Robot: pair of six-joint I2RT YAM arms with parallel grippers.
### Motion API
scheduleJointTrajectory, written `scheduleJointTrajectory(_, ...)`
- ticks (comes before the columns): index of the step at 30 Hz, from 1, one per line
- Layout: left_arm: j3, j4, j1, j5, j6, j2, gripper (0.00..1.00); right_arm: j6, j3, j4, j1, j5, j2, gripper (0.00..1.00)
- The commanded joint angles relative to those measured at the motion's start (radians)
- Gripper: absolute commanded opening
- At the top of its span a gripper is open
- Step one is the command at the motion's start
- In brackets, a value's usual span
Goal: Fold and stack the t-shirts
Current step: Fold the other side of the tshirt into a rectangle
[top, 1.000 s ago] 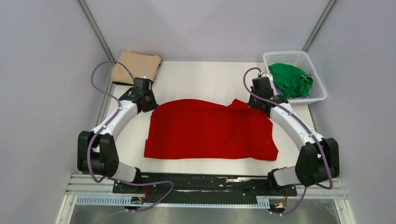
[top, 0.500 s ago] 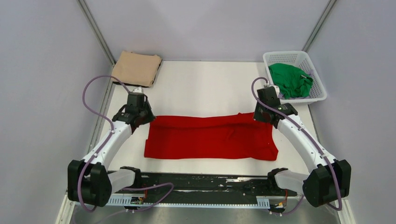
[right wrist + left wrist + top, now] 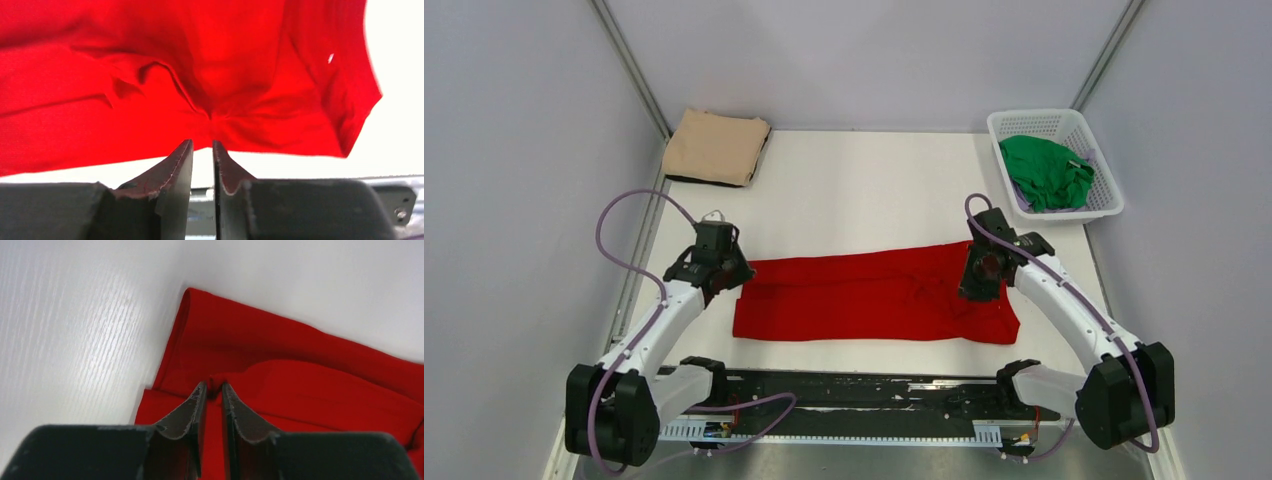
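The red t-shirt [image 3: 874,295] lies folded into a long band across the near middle of the table. My left gripper [image 3: 724,272] is at its left end, low over the cloth. In the left wrist view the gripper [image 3: 213,386] has its jaws a narrow gap apart, with a small pucker of red cloth [image 3: 300,380] at the tips. My right gripper [image 3: 979,280] is over the shirt's right end. In its wrist view the gripper [image 3: 202,142] is slightly open with bare table showing through the gap, and the red cloth [image 3: 200,60] bunches just beyond. A tan t-shirt [image 3: 716,147] lies folded at the far left.
A white lattice basket [image 3: 1104,210] stands at the far right corner with a green t-shirt [image 3: 1044,170] crumpled inside. Metal frame posts rise at both far corners. The black base rail [image 3: 864,392] runs along the near edge.
Both arms drew the red shirt's far edge toward the near side, folding it into a narrow band. Both pairs of jaws, shut before, now stand slightly apart.
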Motion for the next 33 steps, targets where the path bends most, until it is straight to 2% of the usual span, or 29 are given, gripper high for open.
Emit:
scheduleJointTrajectory(1, -0.036, -0.1, -0.002, -0.039, -0.093, -0.15, 0.32, 0.118, -0.073, -0.146, 0.013, -0.161, -0.068, 0.29)
scheduleJointTrajectory(2, -0.045, -0.152, -0.002, -0.046, -0.103, -0.177, 0.38, 0.122, -0.091, -0.151, 0.014, -0.185, -0.102, 0.39)
scheduleJointTrajectory(3, -0.048, -0.176, -0.002, -0.051, -0.12, -0.236, 0.57, 0.121, -0.105, -0.151, 0.013, -0.199, -0.134, 0.55)
scheduleJointTrajectory(4, -0.05, -0.224, -0.002, -0.061, -0.127, -0.268, 0.7, 0.117, -0.106, -0.151, 0.013, -0.201, -0.16, 0.66)
scheduleJointTrajectory(5, -0.048, -0.243, -0.002, -0.068, -0.138, -0.324, 0.92, 0.113, -0.098, -0.151, 0.013, -0.191, -0.18, 0.77)
scheduleJointTrajectory(7, -0.04, -0.26, -0.002, -0.076, -0.133, -0.383, 0.99, 0.113, -0.065, -0.122, 0.013, -0.133, -0.195, 0.99)
scheduleJointTrajectory(10, -0.004, -0.204, -0.002, -0.05, -0.123, -0.402, 1.0, 0.105, -0.03, 0.0, 0.013, -0.095, -0.17, 1.0)
scheduleJointTrajectory(12, 0.012, -0.105, -0.002, 0.013, -0.113, -0.373, 1.0, 0.103, -0.027, 0.113, 0.01, -0.082, -0.134, 1.0)
scheduleJointTrajectory(15, 0.03, 0.071, -0.002, 0.155, -0.097, -0.242, 1.0, 0.062, -0.038, 0.328, -0.01, -0.137, -0.047, 1.0)
scheduleJointTrajectory(19, 0.095, 0.14, -0.002, 0.296, -0.081, -0.006, 1.0, 0.023, 0.011, 0.474, -0.04, -0.175, 0.127, 1.0)
scheduleJointTrajectory(22, 0.109, 0.176, -0.004, 0.358, -0.079, 0.132, 1.0, 0.002, 0.046, 0.527, -0.042, -0.282, 0.239, 1.0)
scheduleJointTrajectory(26, 0.079, 0.188, -0.008, 0.373, -0.068, 0.195, 1.0, -0.039, 0.026, 0.552, -0.035, -0.405, 0.317, 1.0)
scheduleJointTrajectory(30, 0.043, 0.143, -0.007, 0.33, -0.043, 0.206, 1.0, -0.09, -0.051, 0.547, -0.019, -0.487, 0.298, 1.0)
scheduleJointTrajectory(33, 0.03, 0.084, -0.008, 0.272, -0.034, 0.2, 1.0, -0.168, -0.108, 0.524, 0.02, -0.604, 0.248, 1.0)
